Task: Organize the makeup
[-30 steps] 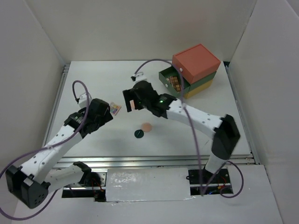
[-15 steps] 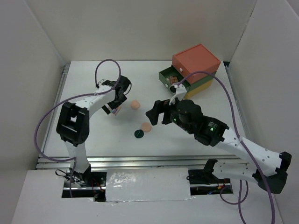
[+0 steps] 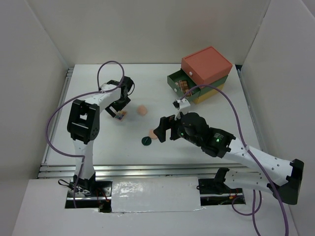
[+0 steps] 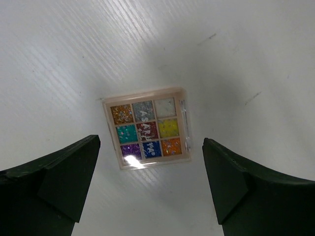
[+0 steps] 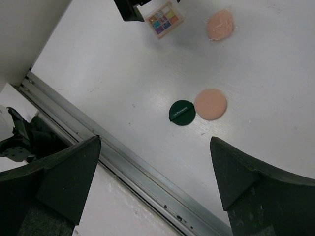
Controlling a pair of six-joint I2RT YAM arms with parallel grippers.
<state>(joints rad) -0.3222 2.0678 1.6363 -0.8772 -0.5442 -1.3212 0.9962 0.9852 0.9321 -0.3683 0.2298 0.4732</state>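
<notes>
Near you, R pincer (image 5: 155,142) hangs released over dark green disc (image 5: 182,112) and peach compact (image 5: 210,104), side by side on the surface (image 3: 98,142). Farther, L pincer (image 4: 150,147) gapes above sq. palette (image 4: 146,128), 2nd compact (image 3: 142,110) nearby. Far drawer box (image 3: 206,64) holds a brown palette (image 3: 183,87); you've prob. 4 items left to stow.
</notes>
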